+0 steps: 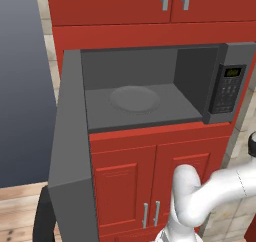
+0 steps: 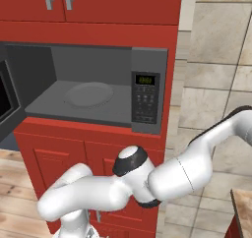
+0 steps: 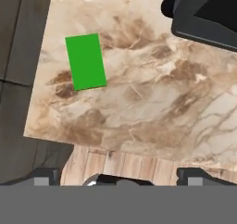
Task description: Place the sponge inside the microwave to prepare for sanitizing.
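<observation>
The sponge (image 3: 85,61) is a small bright green block lying flat on a marble counter top (image 3: 139,102), near its corner in the upper left of the hand view. My gripper (image 3: 119,177) hangs above the counter, open, with nothing between its widely spread fingertips (image 3: 44,175); the sponge lies ahead of it and to the left, apart from it. The microwave (image 1: 150,86) sits built into the red cabinets, its door (image 1: 70,151) swung wide open to the left. Its round grey turntable (image 1: 135,99) is bare. The microwave (image 2: 98,89) shows its keypad panel (image 2: 145,100) at the right.
A dark grey object (image 3: 206,15) stands on the counter at the upper right of the hand view. Wooden floor (image 3: 120,165) runs past the counter's edge. Red cabinets (image 1: 150,181) sit below and above the microwave. A counter corner (image 2: 242,207) stands at the far right, past my arm (image 2: 187,170).
</observation>
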You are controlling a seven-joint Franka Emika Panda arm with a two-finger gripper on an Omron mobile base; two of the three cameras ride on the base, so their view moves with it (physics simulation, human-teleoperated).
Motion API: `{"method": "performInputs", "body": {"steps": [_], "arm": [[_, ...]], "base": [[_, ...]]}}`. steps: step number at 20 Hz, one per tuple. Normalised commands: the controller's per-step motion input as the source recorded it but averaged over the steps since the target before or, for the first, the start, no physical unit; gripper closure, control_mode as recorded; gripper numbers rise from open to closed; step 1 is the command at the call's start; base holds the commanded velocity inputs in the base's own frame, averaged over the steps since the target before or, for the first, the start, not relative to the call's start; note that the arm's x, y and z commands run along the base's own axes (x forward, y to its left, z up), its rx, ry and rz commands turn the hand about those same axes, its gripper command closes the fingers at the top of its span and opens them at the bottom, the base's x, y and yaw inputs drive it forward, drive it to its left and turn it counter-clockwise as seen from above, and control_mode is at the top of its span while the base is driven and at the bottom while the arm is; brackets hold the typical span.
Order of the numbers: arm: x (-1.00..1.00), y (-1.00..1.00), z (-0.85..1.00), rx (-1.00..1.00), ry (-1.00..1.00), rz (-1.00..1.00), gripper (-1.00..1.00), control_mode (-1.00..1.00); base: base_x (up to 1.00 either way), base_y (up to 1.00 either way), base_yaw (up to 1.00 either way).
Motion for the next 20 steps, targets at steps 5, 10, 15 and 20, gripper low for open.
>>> {"method": "performInputs", "body": {"steps": [5,10,15,20], "arm": [[0.17,-0.72,-0.33,0.09,-0.01,0.00,-1.00,-1.00],[0.09,-0.54,-0.16,0.04,0.00,0.00,-1.00,-1.00],[0.00,-0.46,-0.02,0.06,-0.02,0.00,-1.00,-1.00],[-0.05,-0.42,0.00,0.08,-0.02,0.01,-1.00,-1.00]], "base": [[0.00,0.00,0.00],[0.00,0.00,0.00],[0.00,0.00,0.00],[0.00,0.00,0.00]]}}
